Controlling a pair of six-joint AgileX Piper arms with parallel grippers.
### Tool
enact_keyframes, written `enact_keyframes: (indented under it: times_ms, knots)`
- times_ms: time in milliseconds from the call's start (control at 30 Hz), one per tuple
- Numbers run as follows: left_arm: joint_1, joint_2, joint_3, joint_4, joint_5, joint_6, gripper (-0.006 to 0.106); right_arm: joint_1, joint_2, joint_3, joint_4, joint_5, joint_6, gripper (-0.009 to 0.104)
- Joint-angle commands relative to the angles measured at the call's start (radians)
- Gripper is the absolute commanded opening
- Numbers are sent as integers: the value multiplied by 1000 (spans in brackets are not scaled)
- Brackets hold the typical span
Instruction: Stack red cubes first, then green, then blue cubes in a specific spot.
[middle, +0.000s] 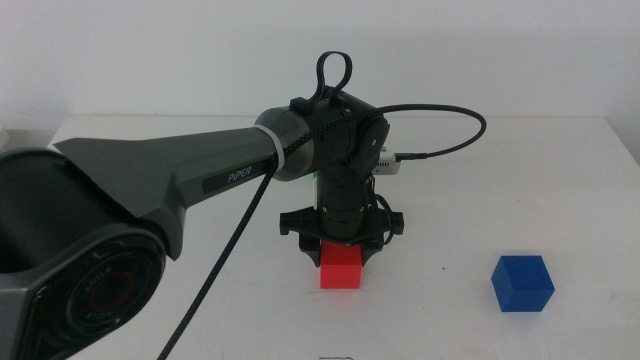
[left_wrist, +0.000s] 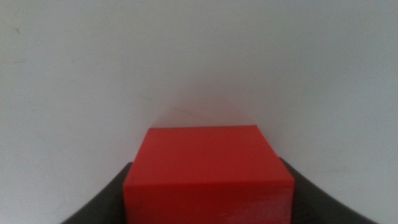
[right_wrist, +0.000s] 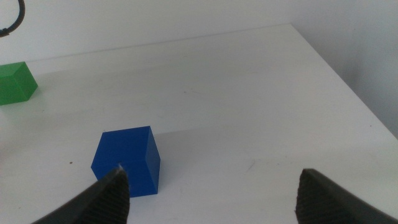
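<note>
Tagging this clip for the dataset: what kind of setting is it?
Likely a lab or test bench, not a home: a plain white table against a bare wall, a Piper arm whose left gripper is on a red cube, plus loose blue cube and green cube.

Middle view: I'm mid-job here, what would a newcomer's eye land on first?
The big dark left arm reaching in, its hand straddling the red cube at the table's centre. Next, the blue cube sitting alone to the right.
</note>
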Motion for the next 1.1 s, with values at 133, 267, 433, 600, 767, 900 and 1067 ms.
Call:
enact_keyframes:
  times_ms: [133,267,433,600,767,900,1067]
  knots:
    - [-3,-55,-28,18,32,29,64,-6,-23,-18,-11,-76,-11,71]
    - [-3,-55,-28,26,32,29,85,-6,-23,-18,-11,-76,-11,71]
    - [-3,-57,-28,26,32,53,94,-6,-23,-18,-11,-76,-11,71]
    - [-3,-76,-28,26,46,69,94,-6,-23,-18,-11,-76,-11,71]
    - [-3,-115,-28,49,53,69,94,-6,-23,-18,-11,-76,-11,71]
    - [-3,-164,-28,48,55,81,94,-6,-23,-18,-11,-76,-11,71]
    - [-3,-250,-28,52,51,95,94,-6,-23,-18,-11,-76,-11,71]
